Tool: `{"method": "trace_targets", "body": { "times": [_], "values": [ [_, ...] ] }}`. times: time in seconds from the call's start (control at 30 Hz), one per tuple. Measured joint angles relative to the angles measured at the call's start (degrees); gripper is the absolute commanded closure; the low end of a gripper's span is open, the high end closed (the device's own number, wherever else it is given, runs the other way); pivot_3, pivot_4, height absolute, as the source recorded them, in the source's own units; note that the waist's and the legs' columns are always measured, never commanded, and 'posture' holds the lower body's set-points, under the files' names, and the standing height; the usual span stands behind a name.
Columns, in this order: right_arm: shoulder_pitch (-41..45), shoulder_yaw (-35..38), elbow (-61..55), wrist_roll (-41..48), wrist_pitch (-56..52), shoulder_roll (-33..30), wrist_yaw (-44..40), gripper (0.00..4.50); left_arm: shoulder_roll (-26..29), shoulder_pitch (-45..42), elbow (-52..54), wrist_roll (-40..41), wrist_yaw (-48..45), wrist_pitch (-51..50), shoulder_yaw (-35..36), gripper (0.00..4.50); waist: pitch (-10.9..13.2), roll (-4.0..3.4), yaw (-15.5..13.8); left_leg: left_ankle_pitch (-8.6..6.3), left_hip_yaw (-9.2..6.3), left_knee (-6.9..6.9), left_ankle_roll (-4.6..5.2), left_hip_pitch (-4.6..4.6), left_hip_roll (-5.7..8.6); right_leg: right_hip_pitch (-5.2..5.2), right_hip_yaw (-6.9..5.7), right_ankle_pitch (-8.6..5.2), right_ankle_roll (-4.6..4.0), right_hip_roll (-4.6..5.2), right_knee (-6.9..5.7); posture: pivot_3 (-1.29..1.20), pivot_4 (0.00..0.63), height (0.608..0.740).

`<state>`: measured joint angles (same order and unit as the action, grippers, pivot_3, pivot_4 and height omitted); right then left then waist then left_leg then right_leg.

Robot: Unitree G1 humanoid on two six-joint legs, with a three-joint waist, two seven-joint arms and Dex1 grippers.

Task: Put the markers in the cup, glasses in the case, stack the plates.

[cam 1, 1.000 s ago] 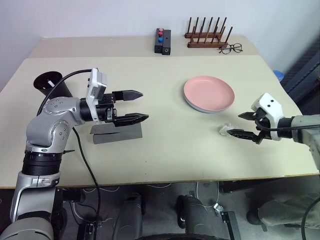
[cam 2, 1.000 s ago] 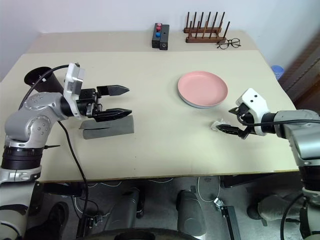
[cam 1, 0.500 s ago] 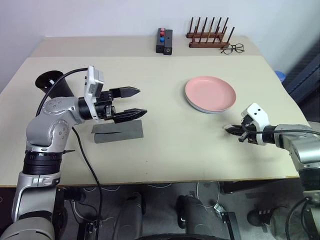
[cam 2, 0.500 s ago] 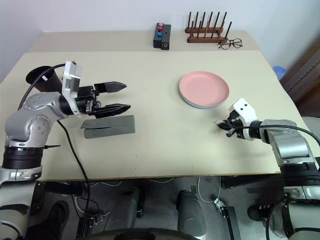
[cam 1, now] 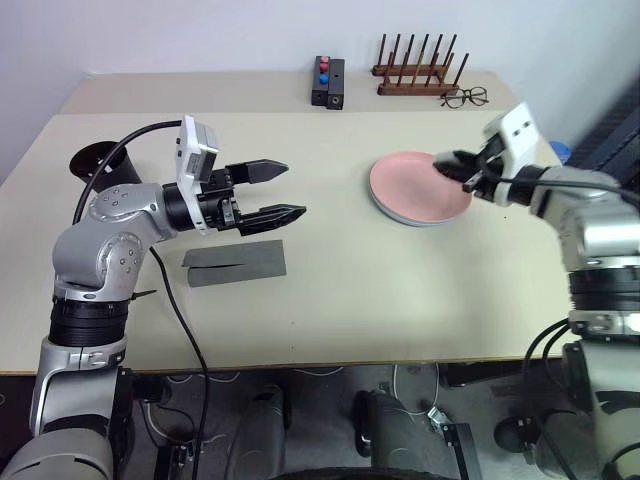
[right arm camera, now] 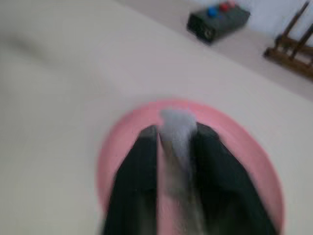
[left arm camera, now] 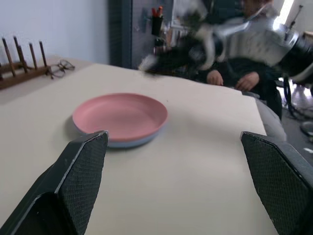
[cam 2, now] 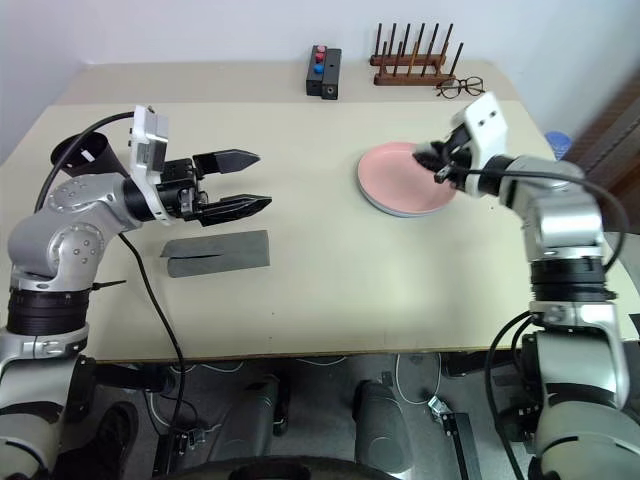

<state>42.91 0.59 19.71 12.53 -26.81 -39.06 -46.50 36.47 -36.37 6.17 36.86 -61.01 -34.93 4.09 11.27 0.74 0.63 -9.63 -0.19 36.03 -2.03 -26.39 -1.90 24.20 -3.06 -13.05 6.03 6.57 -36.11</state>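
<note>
While the right gripper (cam 2: 437, 162) hovers above the near-right edge of the pink plate (cam 1: 420, 187), its two black fingers (right arm camera: 134, 181) are closed on a small pale, whitish scrap (right arm camera: 177, 128) that sticks out between the tips; what this scrap is cannot be told. The pink plate sits on top of the light blue plate (left arm camera: 134, 142), of which only the rim shows below it. The left gripper (cam 1: 275, 190) is held above the table (cam 1: 400, 300), pointing toward the plates, with its fingers spread wide and nothing between them. Just below it the grey case (cam 1: 235, 262) lies flat on the table. The black cup (cam 1: 98, 165) stands at the left side, behind the left arm. At the far edge are a wooden rack (cam 1: 415, 72), thin clear spectacles (cam 1: 462, 97) beside it, and a black box with red and blue buttons (cam 1: 327, 82).
</note>
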Motion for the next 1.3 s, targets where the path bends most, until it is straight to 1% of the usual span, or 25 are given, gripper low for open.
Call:
{"method": "trace_targets", "body": {
  "times": [0.07, 0.1, 0.13, 0.17, 0.3, 0.37, 0.43, 0.47, 0.53, 0.6, 0.63, 0.73, 0.83, 0.93, 1.07, 1.23, 1.3],
  "values": [
    [-1.98, -1.17, 1.68, -0.54, 0.34, 1.25, 0.03, 1.17, 0.97, 0.99, 0.96, 0.03, 0.16, -0.33, 0.23, 0.00, 0.04, -0.07, 0.01, 0.00, 0.02, -0.06, 0.00, -0.04, 0.01, 0.07, 0.02, 0.08, 0.19, 0.00, 0.00, 0.00, 0.150, 0.740],
    [-2.12, -1.28, 2.48, -0.54, 0.32, 1.62, 0.03, 0.73, 1.21, 1.72, 1.15, 0.04, 0.27, -0.53, 0.50, 0.00, 0.09, -0.15, 0.04, 0.00, 0.03, -0.06, 0.01, -0.06, 0.01, 0.10, 0.02, 0.09, 0.21, 0.00, -0.01, 0.00, 0.150, 0.740],
    [-2.02, -1.16, 2.52, -0.53, 0.32, 1.59, 0.12, 0.14, 1.26, 2.43, 1.24, 0.05, 0.30, -0.58, 0.80, 0.00, 0.12, -0.20, 0.04, 0.00, 0.03, -0.06, 0.01, -0.06, 0.01, 0.11, 0.02, 0.09, 0.21, 0.00, -0.03, 0.00, 0.150, 0.740],
    [-1.52, -0.79, 2.54, -0.49, 0.36, 1.50, 0.15, 0.06, 1.35, 3.07, 1.25, 0.08, 0.36, -0.60, 1.20, 0.00, 0.12, -0.19, 0.04, 0.00, 0.02, -0.05, 0.01, -0.04, 0.00, 0.11, 0.01, 0.09, 0.21, 0.00, -0.05, 0.00, 0.150, 0.740],
    [3.09, 2.53, 2.11, 1.05, 0.88, 0.18, -0.79, 0.06, 1.58, 3.52, 1.22, 0.08, 0.61, -0.42, 1.64, 0.00, 0.12, -0.20, 0.08, 0.01, 0.02, -0.01, 0.00, -0.02, 0.00, 0.10, 0.01, 0.07, 0.14, -0.01, -0.05, 0.00, 0.150, 0.740],
    [4.37, 4.47, -0.19, 3.12, 0.43, -0.30, -2.16, 0.06, 1.42, 3.49, 1.03, 0.03, 0.80, 0.18, 1.65, 0.00, 0.11, -0.18, -0.04, 0.00, 0.01, -0.03, 0.00, -0.03, 0.00, 0.08, 0.00, 0.06, 0.14, -0.01, -0.03, 0.00, 0.150, 0.740],
    [3.62, 5.89, -5.07, 6.97, -2.51, -0.62, -4.83, 0.06, 1.06, 3.39, 0.63, -0.05, 0.80, 0.73, 1.60, 0.00, 0.11, -0.18, -0.14, 0.00, 0.00, -0.07, 0.00, -0.04, 0.00, 0.08, 0.00, 0.07, 0.17, -0.01, 0.00, 0.00, 0.150, 0.740],
    [2.12, 6.21, -8.49, 9.13, -4.20, -0.99, -6.58, 0.06, 1.07, 3.38, 0.49, -0.14, 0.62, 1.17, 1.56, 0.00, 0.10, -0.16, -0.18, 0.00, -0.01, -0.07, 0.00, -0.04, 0.00, 0.08, -0.01, 0.07, 0.18, -0.01, 0.00, 0.00, 0.150, 0.740],
    [-4.87, 6.62, -17.95, 14.73, -8.22, -3.71, -12.08, 0.06, 1.94, 4.07, 0.79, -0.27, -0.84, 2.52, 1.48, 0.00, 0.09, -0.15, -0.55, -0.01, -0.02, -0.14, 0.02, -0.04, 0.00, 0.06, -0.02, 0.06, 0.20, 0.00, 0.03, 0.00, 0.150, 0.740],
    [-12.90, 6.76, -25.90, 19.82, -11.03, -6.18, -17.60, 0.06, 3.67, 7.13, 1.17, -0.75, -2.50, 4.30, 1.94, 0.00, 0.10, -0.16, -0.74, -0.03, 0.01, -0.17, 0.03, -0.01, 0.00, 0.05, 0.00, 0.05, 0.20, 0.00, 0.04, 0.00, 0.150, 0.740],
    [-15.60, 6.80, -28.80, 21.86, -12.16, -6.77, -19.22, 0.06, 3.93, 8.95, 1.19, -0.73, -3.39, 4.85, 2.23, 0.00, 0.12, -0.19, -0.61, -0.03, 0.03, -0.15, 0.03, 0.00, -0.02, 0.07, 0.00, 0.02, 0.14, 0.00, 0.04, 0.00, 0.150, 0.740],
    [-16.74, 9.14, -33.00, 26.20, -13.59, -7.89, -20.92, 0.06, 4.33, 12.08, 1.38, -0.08, -5.55, 5.49, 2.45, 0.00, 0.14, -0.22, -0.07, -0.03, 0.02, 0.04, -0.01, 0.00, -0.05, 0.08, -0.01, 0.03, -0.13, 0.00, 0.02, 0.00, 0.150, 0.740],
    [-16.74, 11.29, -34.04, 27.07, -12.67, -9.77, -21.38, 0.06, 7.46, 14.77, 1.84, 1.06, -7.64, 5.50, 5.17, 0.00, 0.08, -0.13, 0.03, -0.06, 0.02, 0.04, -0.05, 0.05, -0.08, 0.04, 0.00, 0.03, -0.16, 0.01, 0.06, 0.00, 0.150, 0.740],
    [-17.44, 9.60, -33.69, 25.43, -10.70, -9.31, -20.57, 0.06, 9.50, 18.24, 2.47, 1.68, -9.97, 5.83, 7.55, 0.00, 0.08, -0.17, 0.03, -0.06, 0.05, -0.08, -0.04, 0.02, -0.08, 0.10, 0.00, 0.02, -0.18, 0.04, 0.14, 0.00, 0.150, 0.740],
    [-21.97, 6.63, -36.30, 24.89, -11.09, -7.97, -18.56, 0.06, 9.25, 23.26, 2.59, 1.92, -10.45, 8.14, 9.15, 0.00, 0.11, -0.22, -0.38, -0.04, 0.07, -0.14, -0.02, -0.13, -0.03, 0.21, 0.00, -0.01, -0.13, 0.10, 0.19, 0.00, 0.150, 0.740],
    [-22.25, 8.34, -38.33, 25.95, -12.92, -11.38, -17.81, 0.06, 7.93, 24.37, 2.45, 0.71, -9.87, 11.95, 9.40, 0.00, 0.09, -0.19, -1.16, -0.06, 0.09, 0.00, -0.04, -0.07, -0.04, 0.15, -0.01, 0.01, -0.15, 0.11, 0.18, 0.00, 0.150, 0.740],
    [-22.54, 8.91, -38.31, 25.94, -12.91, -11.48, -17.43, 0.06, 7.52, 23.94, 1.66, -0.35, -9.86, 13.98, 8.73, 0.00, 0.09, -0.19, -1.38, -0.06, 0.09, -0.01, -0.05, -0.07, -0.03, 0.13, -0.01, 0.01, -0.15, 0.11, 0.20, 0.00, 0.150, 0.740]
  ]
}}
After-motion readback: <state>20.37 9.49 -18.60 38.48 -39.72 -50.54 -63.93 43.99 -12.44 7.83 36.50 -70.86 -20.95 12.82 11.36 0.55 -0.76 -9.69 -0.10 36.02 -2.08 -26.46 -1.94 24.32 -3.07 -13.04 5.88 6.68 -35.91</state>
